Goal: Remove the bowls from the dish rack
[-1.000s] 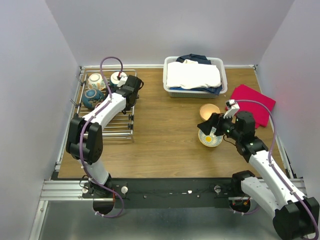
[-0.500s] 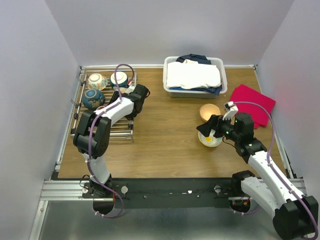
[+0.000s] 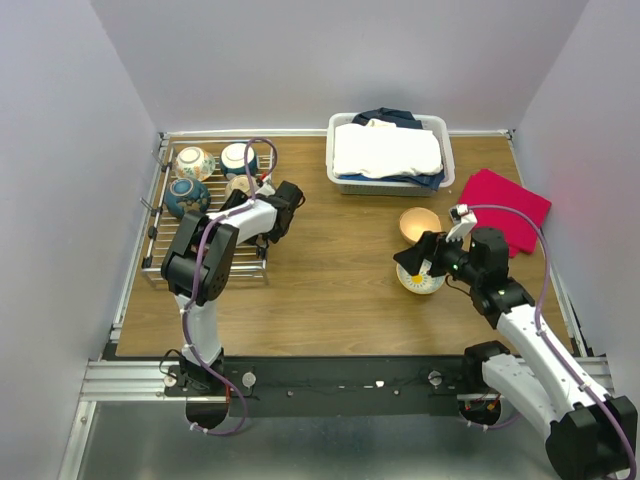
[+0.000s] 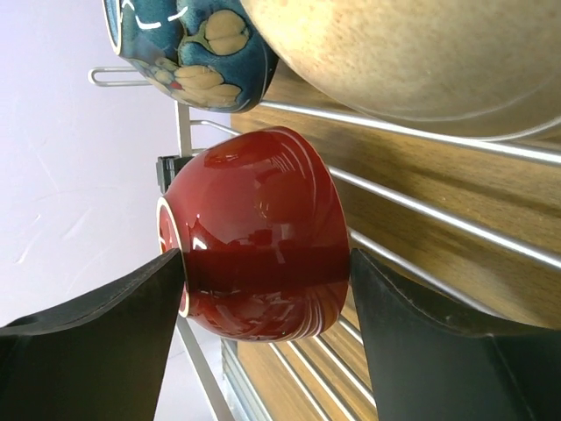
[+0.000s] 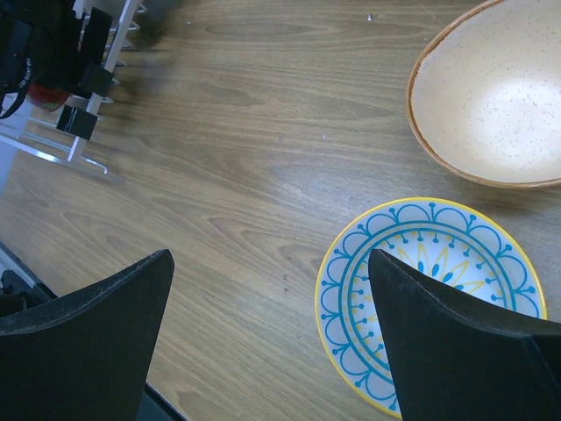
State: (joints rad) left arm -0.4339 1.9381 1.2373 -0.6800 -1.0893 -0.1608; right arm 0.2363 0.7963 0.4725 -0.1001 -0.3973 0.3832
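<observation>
Left wrist view shows my left end effector [image 4: 265,259] open around the red bowl [image 4: 259,237], tipped on its side, rim towards one pad, foot towards the other, over the dish rack [image 4: 421,232] bars near the worktop's [image 3: 340,270] far-left corner. From above, the wrist hides it. My right end effector [image 5: 269,256] hangs spread, well apart.

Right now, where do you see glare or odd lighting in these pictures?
Left wrist view: the red bowl carries small bright glints, and the dark fingers show little detail. Right wrist view: the cream speckled bowl is washed out at its centre. Top view: the wall beside the red cloth glows faintly pink.
</observation>
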